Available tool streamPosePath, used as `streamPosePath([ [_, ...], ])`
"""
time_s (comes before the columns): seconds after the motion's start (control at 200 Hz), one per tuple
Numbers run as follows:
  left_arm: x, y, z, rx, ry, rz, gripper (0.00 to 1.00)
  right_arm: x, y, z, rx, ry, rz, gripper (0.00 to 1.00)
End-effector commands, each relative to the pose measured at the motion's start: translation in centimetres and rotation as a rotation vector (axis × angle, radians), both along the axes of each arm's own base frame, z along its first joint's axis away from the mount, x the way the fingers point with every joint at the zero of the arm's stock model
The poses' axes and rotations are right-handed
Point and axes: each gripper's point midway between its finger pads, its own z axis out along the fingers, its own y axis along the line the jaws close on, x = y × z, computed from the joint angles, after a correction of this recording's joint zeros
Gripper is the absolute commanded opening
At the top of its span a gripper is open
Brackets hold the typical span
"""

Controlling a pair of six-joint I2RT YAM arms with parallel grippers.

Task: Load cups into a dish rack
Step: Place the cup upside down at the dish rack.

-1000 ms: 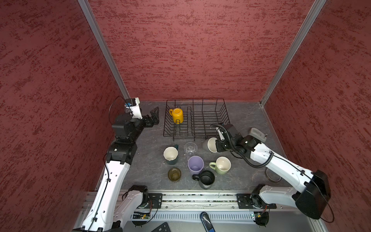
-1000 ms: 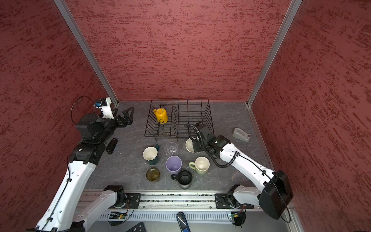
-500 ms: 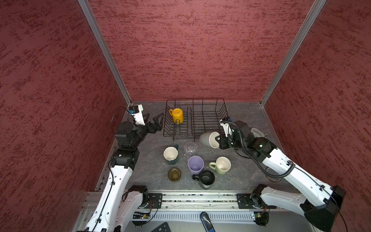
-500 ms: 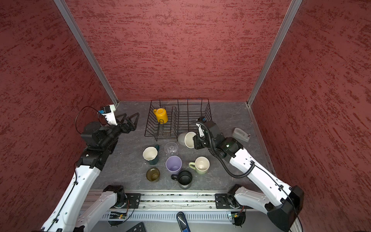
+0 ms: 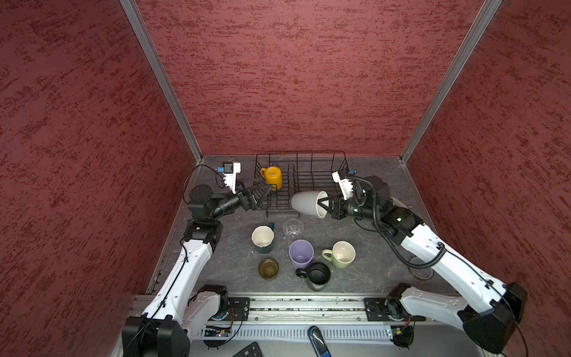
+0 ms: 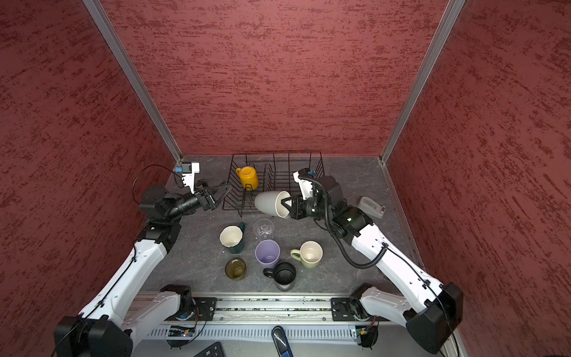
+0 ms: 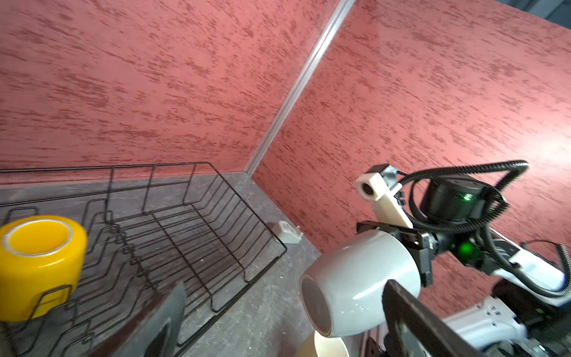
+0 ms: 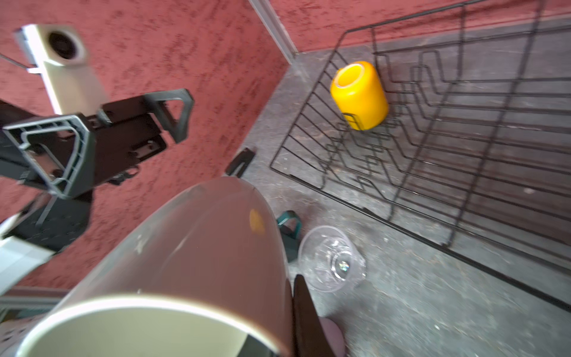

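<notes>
The right gripper [image 7: 401, 247] is holding the grey mug [image 7: 358, 284] by its rim, tipped on its side beside the dish rack [image 7: 216, 235], where the yellow mug [image 7: 40, 265] is sitting.

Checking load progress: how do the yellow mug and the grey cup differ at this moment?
The yellow mug sits in the dish rack, mouth down; the grey cup lies sideways in the air just in front of the rack. The yellow mug is free of any gripper; the grey cup is pinched by its rim in the right gripper. The yellow mug is straight-sided, the grey cup tapered. Both look empty.
</notes>
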Motion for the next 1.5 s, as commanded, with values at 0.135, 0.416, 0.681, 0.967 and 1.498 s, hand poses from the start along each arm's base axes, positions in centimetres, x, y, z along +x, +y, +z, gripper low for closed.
streamPosePath([
  [0.135, -4.6, -3.8, 1.5, 0.038, -0.144, -0.278, 1.00, -2.1, 2.3, 6.9, 0.234, -0.124, 0.228, 0.00],
  [0.416, -6.6, -5.7, 1.3, 0.066, -0.218, -0.381, 0.99, -2.9, 3.2, 7.6, 0.295, -0.107, 0.324, 0.00],
  [0.681, -7.2, -7.1, 1.9, 0.077, -0.234, -0.475, 0.97, -3.2, 3.6, 7.5, 0.337, -0.083, 0.359, 0.00],
  [0.967, -7.7, -8.2, 2.3, 0.080, -0.251, -0.514, 0.96, -3.0, 3.7, 7.0, 0.364, -0.069, 0.356, 0.00],
  [1.498, -7.9, -9.9, 2.0, 0.076, -0.255, -0.551, 0.91, -2.6, 4.2, 6.6, 0.424, -0.043, 0.363, 0.00],
])
